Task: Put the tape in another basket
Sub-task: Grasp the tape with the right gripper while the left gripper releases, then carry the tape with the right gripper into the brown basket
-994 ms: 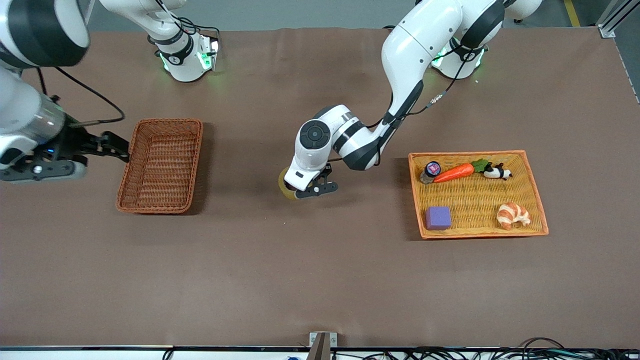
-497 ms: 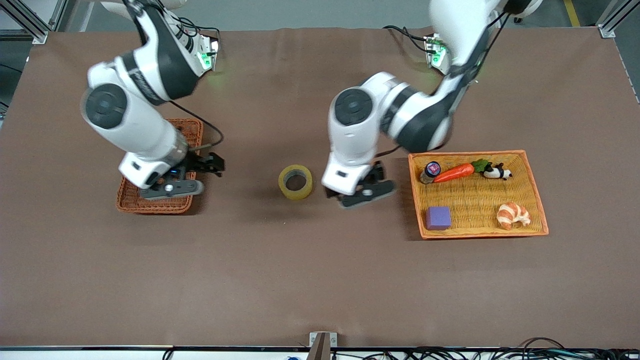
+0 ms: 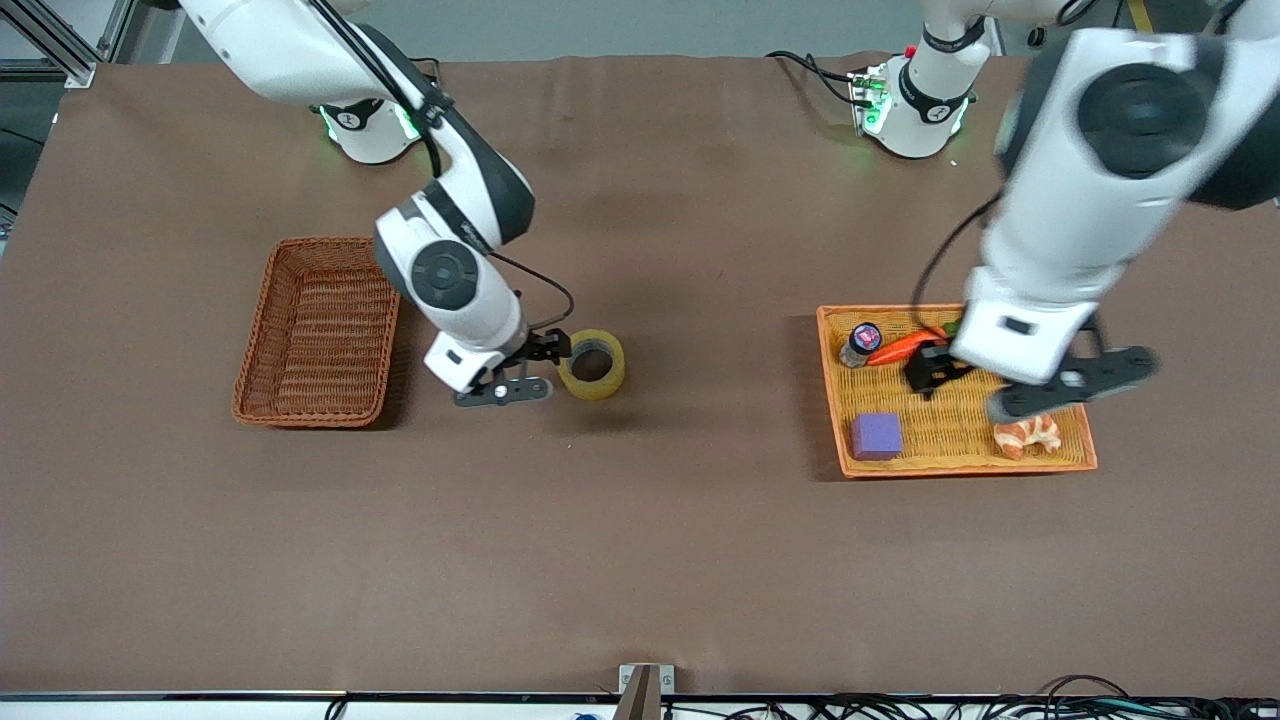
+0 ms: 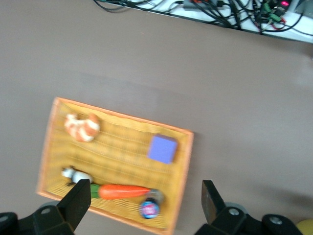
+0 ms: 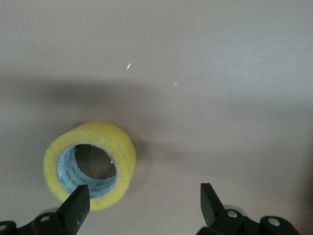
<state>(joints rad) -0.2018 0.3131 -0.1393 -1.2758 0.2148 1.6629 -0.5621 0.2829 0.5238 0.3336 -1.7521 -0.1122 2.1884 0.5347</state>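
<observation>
The tape [image 3: 592, 364] lies flat on the bare counter [image 3: 640, 550], hole up, midway between the two baskets, a likely handover spot both arms can reach. The right gripper [image 3: 520, 370] sits low just beside it, toward the right arm's end, jaws spread wide with nothing between them, seemingly lining up a grasp. The darker basket [image 3: 322, 330], level with it, holds nothing. The left gripper [image 3: 1035, 378] hangs over the orange tray [image 3: 960, 466] above the croissant [image 3: 1028, 432] and carrot [image 3: 905, 345], jaws wide, clear of the pickup.
</observation>
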